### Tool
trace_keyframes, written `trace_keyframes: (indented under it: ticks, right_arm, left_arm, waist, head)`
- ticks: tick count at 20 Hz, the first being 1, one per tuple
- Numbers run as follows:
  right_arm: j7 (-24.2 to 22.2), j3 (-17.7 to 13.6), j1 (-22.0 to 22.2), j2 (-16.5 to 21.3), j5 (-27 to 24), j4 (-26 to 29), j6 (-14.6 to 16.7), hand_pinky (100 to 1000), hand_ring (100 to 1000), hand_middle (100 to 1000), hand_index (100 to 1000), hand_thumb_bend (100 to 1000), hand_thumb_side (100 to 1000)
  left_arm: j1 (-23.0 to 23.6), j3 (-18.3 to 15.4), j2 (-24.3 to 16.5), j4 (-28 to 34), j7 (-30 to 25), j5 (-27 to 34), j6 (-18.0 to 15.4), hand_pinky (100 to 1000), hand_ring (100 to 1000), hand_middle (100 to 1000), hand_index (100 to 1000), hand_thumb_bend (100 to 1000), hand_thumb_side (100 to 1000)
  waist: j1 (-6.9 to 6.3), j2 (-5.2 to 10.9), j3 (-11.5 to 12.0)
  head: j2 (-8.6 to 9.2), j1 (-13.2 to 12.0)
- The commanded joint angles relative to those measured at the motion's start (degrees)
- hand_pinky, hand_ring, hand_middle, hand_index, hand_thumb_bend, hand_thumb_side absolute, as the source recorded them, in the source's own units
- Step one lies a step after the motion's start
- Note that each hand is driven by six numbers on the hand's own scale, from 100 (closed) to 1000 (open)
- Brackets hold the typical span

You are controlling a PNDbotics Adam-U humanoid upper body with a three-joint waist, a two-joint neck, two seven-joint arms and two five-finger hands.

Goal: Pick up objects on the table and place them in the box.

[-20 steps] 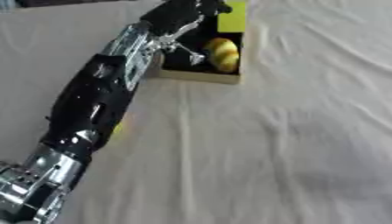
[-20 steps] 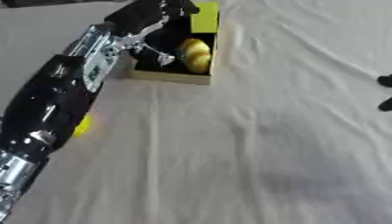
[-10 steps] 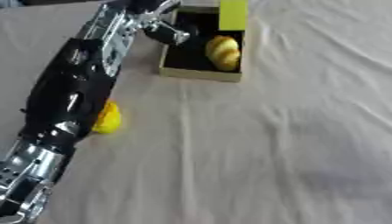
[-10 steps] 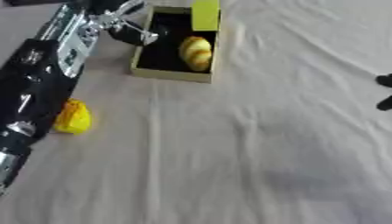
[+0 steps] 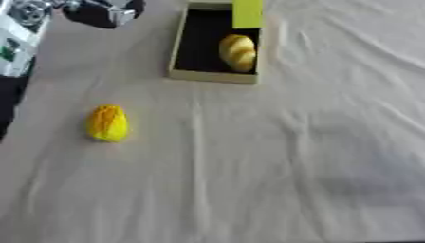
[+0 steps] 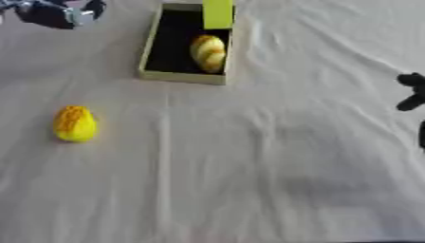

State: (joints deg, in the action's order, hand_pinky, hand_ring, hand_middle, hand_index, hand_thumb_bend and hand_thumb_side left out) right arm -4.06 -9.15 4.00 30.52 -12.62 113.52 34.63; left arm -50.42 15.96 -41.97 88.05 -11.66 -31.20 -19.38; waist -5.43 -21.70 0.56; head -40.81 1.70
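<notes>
The left hand point(image 5: 104, 10) is cut by the top edge and smeared with blur, so its finger pose cannot be read. Of the right hand point(image 6: 410, 92) only dark fingertips poke in at the right edge of the right eye view. The box point(image 5: 184, 46) has its far end just below the top edge. The pale yellow object point(image 5: 238, 52) inside is too blurred to identify.

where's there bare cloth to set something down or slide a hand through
The broad stretch of cloth below the box and right of the yellow object is bare. So is the strip between that object and the box. Inside the box, the dark floor left of the pale yellow item is free. The top left is crowded by the left hand.
</notes>
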Motion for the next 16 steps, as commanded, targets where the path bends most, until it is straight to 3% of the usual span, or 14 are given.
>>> trace_keyframes:
  ticks: [1, 4, 8, 13, 16]
  right_arm:
    - [0.39, -0.55, -0.31, 1.2, 0.59, 1.07, 0.13, 1000, 865, 561, 772, 100, 470]
    - [0.53, -0.55, -0.41, 1.11, 0.63, 1.07, 0.27, 1000, 864, 560, 771, 100, 470]
    - [0.52, -0.52, -0.46, 0.93, 0.65, 1.07, 0.18, 1000, 864, 559, 771, 100, 470]
    - [0.49, -0.5, -0.54, 0.86, 0.63, 1.07, 0.11, 1000, 864, 559, 771, 100, 470]
    - [0.43, -0.49, -0.58, 0.83, 0.6, 1.07, 0.03, 1000, 865, 558, 771, 100, 470]
  left_arm:
    - [4.04, 0.77, -8.95, 9.59, -1.71, 7.23, 3.76, 877, 856, 783, 911, 266, 158]
    - [9.3, 1.01, -13.7, 15.94, -4.74, 11.81, 7.32, 891, 869, 792, 911, 285, 242]
    - [12.9, 0.25, -17.46, 22.22, -8.47, 13.32, 11.12, 897, 874, 797, 911, 334, 283]
    - [15.69, -0.19, -19.59, 25.81, -10.68, 13.55, 13.77, 902, 879, 804, 910, 344, 313]
    - [16.68, -0.07, -20.19, 26.44, -11.72, 13.26, 14.3, 923, 892, 814, 913, 425, 422]
  waist:
    - [0.27, 0.91, 0.01]
    - [0.47, 0.76, -0.1]
    - [0.57, 0.65, -0.2]
    - [0.58, 0.58, -0.32]
    - [0.57, 0.54, -0.35]
  head:
    - [0.37, 0.26]
    - [0.48, 0.29]
    - [0.58, 0.15]
    - [0.55, -0.04]
    - [0.39, 0.03]
